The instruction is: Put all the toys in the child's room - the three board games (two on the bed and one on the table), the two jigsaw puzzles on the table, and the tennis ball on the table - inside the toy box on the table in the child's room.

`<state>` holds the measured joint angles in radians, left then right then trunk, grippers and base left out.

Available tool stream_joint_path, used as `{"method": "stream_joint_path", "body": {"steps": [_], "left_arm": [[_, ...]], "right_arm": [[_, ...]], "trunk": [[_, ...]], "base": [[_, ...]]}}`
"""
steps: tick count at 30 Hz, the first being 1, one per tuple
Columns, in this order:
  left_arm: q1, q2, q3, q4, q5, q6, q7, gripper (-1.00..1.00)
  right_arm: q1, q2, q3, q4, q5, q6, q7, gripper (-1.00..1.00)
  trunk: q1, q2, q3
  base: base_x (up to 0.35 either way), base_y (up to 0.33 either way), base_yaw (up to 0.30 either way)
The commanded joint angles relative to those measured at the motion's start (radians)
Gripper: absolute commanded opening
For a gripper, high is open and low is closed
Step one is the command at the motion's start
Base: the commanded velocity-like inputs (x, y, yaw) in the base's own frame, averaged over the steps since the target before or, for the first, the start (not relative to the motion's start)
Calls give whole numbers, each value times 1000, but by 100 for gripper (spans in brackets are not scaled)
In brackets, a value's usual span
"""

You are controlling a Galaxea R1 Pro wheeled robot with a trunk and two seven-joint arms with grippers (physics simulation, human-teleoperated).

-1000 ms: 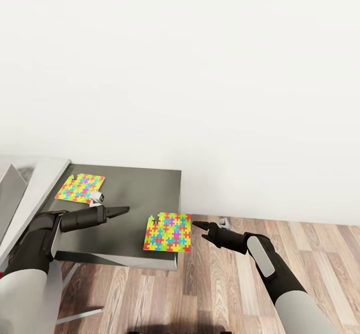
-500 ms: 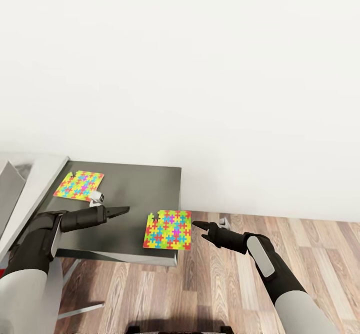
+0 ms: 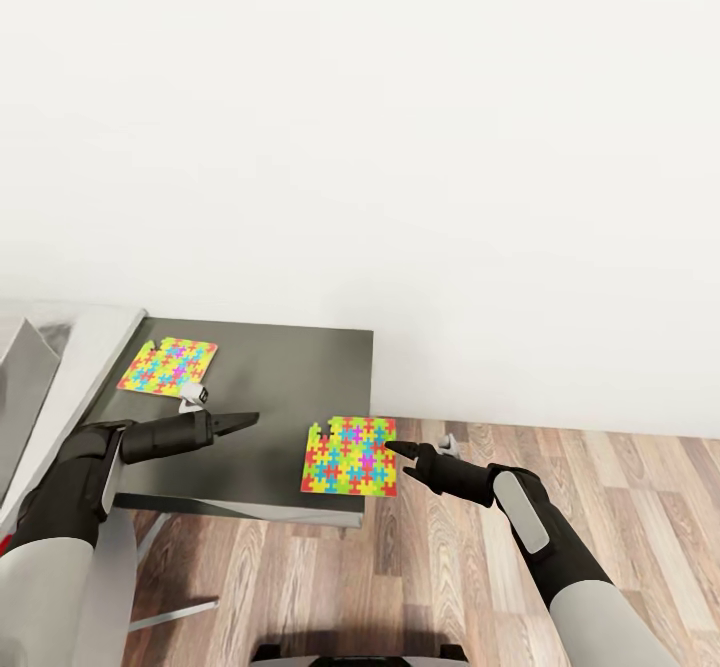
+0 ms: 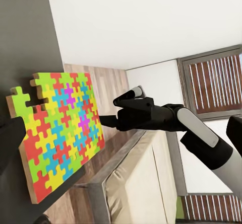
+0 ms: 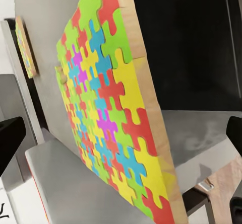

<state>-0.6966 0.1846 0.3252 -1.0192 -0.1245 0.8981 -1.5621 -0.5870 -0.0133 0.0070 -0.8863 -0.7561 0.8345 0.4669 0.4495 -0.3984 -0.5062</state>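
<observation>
Right gripper (image 3: 392,446): empty, opening unclear, beside near puzzle (image 3: 350,456).
Approach: slide under edge overhanging bench (image 3: 280,387).
Left gripper (image 3: 250,417): empty, open.

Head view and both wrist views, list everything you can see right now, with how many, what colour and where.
Jigsaw puzzles: two, multicoloured; one at the dark top's near right corner, overhanging the edge, one at its far left.
Table: one; dark grey cabinet top joined to a light grey desk top at the left.
Wall: one, white, behind the table.
Floor: wood planks, right of and below the table.
Bed: beige mattress, seen past the table edge in the left wrist view.
Windows: dark-framed.
Left gripper: black, over the dark top.
Right gripper: black, at the near puzzle's right edge.
</observation>
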Motion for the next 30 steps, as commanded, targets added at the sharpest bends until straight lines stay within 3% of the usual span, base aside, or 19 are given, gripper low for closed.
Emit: {"method": "stream_joint_path", "body": {"steps": [1, 30], "left_arm": [[-1, -1, 2, -1, -11, 10, -9, 100], [0, -1, 2, -1, -11, 10, -9, 100]], "right_arm": [[-1, -1, 1, 0, 0, 3, 2, 100], [-1, -1, 2, 0, 0, 9, 1, 100]], "trunk": [[1, -2, -1], [1, -2, -2]], "base": [[0, 15, 0], [0, 30, 0]]}}
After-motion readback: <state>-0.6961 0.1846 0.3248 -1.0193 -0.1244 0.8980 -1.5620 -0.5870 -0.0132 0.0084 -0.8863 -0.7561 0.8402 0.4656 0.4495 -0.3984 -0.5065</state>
